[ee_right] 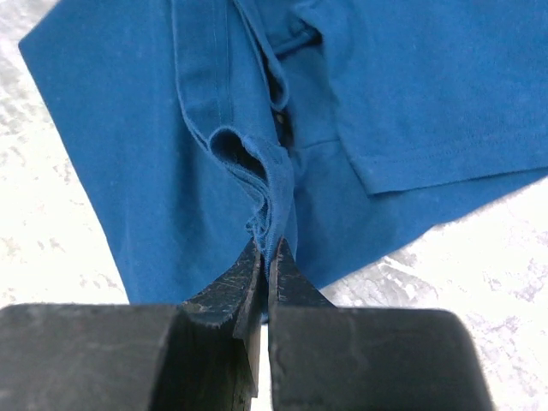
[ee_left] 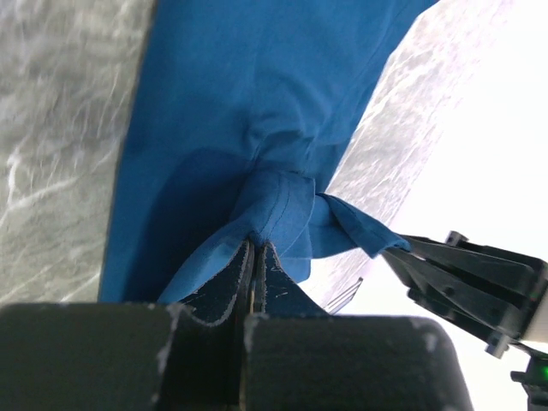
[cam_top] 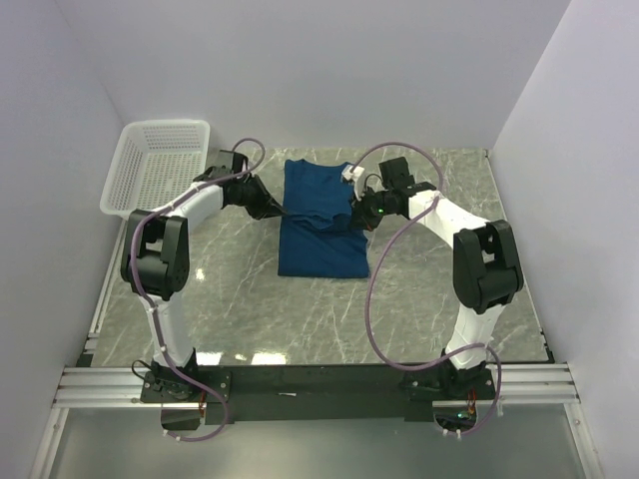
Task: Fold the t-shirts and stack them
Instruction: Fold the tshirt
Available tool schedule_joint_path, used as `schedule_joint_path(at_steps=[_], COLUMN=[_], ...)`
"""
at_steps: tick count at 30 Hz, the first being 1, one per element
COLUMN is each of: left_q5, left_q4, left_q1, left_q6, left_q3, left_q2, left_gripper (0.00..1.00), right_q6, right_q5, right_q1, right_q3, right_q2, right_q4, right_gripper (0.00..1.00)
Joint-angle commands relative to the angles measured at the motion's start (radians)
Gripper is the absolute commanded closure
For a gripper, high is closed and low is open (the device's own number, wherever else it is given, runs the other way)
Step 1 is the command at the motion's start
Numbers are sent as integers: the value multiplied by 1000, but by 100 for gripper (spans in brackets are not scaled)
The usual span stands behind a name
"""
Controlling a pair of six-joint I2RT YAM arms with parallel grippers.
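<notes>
Fabric was pinched on both sides when you looked: your left gripper [cam_top: 283, 211] was clamped tight on the left edge of the blue t-shirt [cam_top: 321, 222], and your right gripper [cam_top: 356, 209] was closed the same way on a bunched fold at its right edge. That shirt lay partly folded on the marble table [cam_top: 419, 299], mid-table between the arms, with the white basket [cam_top: 160, 165] at the far left corner

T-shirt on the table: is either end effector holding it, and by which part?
Both hold it. The left end effector pinches a bunched fold of the t-shirt at its left edge; the right end effector pinches a fold at its right edge.
</notes>
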Motion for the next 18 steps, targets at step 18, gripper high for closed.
schedule_joint_path(at_steps=[18], left_q5=[20], left_q4=[11], left_q1=[27], left_q6=[-18], left_q3=[147], left_q2=[87], left_gripper=[99], right_q6=[112], right_q5=[77], right_q1=[-17], right_q3=[171], right_q2=[96], right_q4=[45], right_gripper=[89])
